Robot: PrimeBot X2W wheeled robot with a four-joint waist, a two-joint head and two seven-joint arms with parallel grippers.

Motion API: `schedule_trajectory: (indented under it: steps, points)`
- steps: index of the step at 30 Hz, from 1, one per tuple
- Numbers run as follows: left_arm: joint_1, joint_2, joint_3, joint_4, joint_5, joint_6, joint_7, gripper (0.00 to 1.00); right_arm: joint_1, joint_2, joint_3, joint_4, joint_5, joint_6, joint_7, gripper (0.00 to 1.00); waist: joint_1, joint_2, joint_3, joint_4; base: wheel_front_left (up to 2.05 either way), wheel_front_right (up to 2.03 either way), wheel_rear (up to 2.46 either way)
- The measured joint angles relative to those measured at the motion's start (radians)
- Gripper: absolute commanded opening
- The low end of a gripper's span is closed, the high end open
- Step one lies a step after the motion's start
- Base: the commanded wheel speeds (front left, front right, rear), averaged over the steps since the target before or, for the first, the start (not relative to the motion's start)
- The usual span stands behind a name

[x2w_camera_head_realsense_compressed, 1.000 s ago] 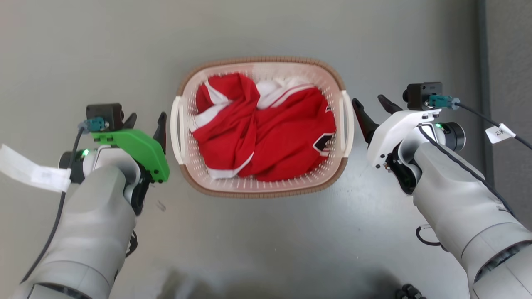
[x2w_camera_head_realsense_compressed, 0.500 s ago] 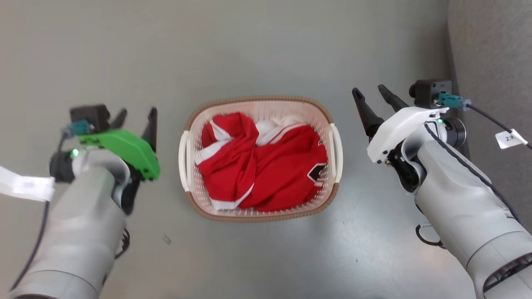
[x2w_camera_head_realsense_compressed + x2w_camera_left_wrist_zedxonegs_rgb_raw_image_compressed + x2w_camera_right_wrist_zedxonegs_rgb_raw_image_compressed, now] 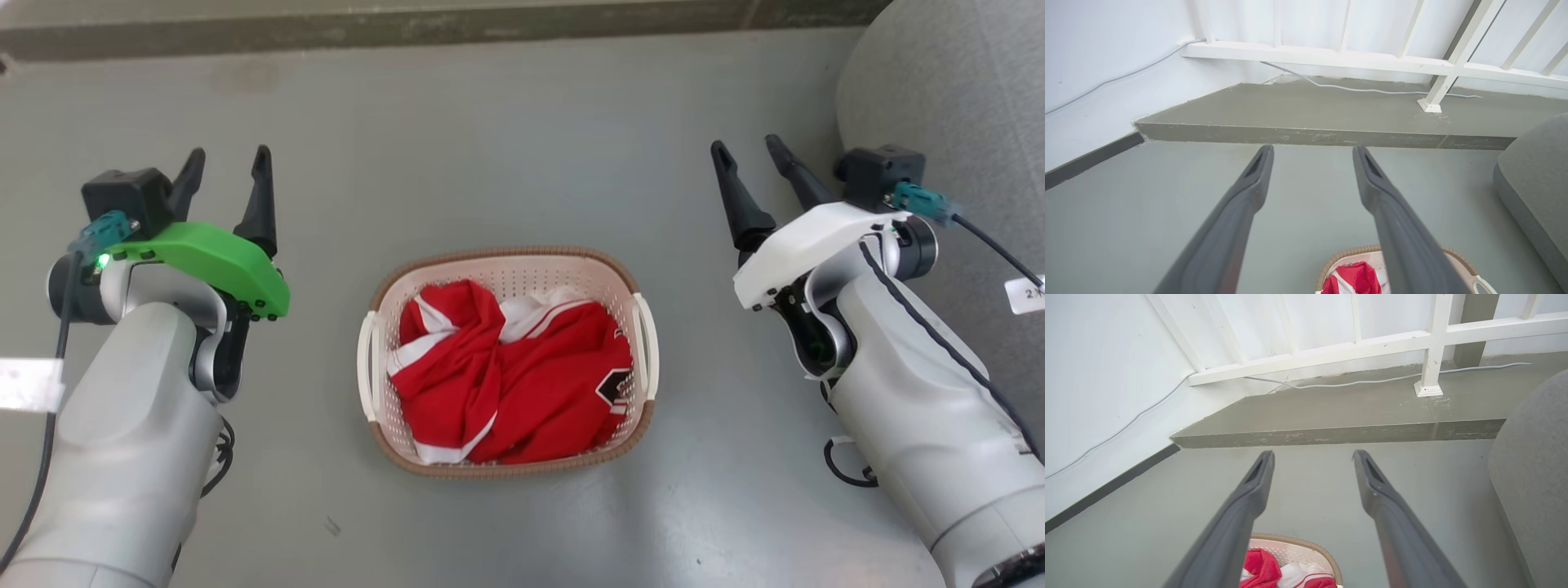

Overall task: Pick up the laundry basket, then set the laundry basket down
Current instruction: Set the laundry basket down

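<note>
The two dark fingers of the left gripper [image 3: 229,155] are held spread wide, with nothing between them, and are pointed toward the far side of the scene. In the left wrist view, bare floor [image 3: 506,147] is seen through the gap. The fingers of the right gripper [image 3: 744,145] are likewise parted widely and nothing is gripped by them. A green cover is carried behind the left fingers and a white one behind the right fingers, each topped by a small black camera block. Between the two arms, nearer than the fingertips and well apart from both grippers, the laundry basket [image 3: 506,253] is set upright on the floor. Its brown woven-look rim runs around cream perforated walls. A white loop handle [image 3: 366,367] is seen on its left side and another [image 3: 647,343] on its right, and neither is touched. The basket is filled with a bunched red garment [image 3: 522,384] with white stripes. At the far right a grey upholstered piece [image 3: 939,82] is seen beside the right arm. Beyond the floor, a raised step [image 3: 1310,110] is shown in the wrist views, with a white railing [image 3: 1331,57] standing on it and a white cable [image 3: 1372,90] laid along it.
</note>
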Motion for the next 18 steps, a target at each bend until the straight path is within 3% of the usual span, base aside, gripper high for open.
schedule_trajectory:
  steps: [12, 18]
  points:
    - [0.169, 0.023, 0.061, -0.269, 0.117, 0.091, 0.0, 1.0, 0.105, -0.026, -0.086, -0.198, -0.094, -0.052, -0.002, 1.0, 0.0, 0.0, -0.083, -0.011, 0.0, 0.0, 0.0]
    - [0.262, 0.023, 0.066, -0.367, 0.144, 0.113, 0.0, 1.0, 0.167, -0.03, -0.111, -0.271, -0.123, -0.068, -0.004, 1.0, 0.0, 0.0, -0.117, -0.012, 0.0, 0.0, 0.0]
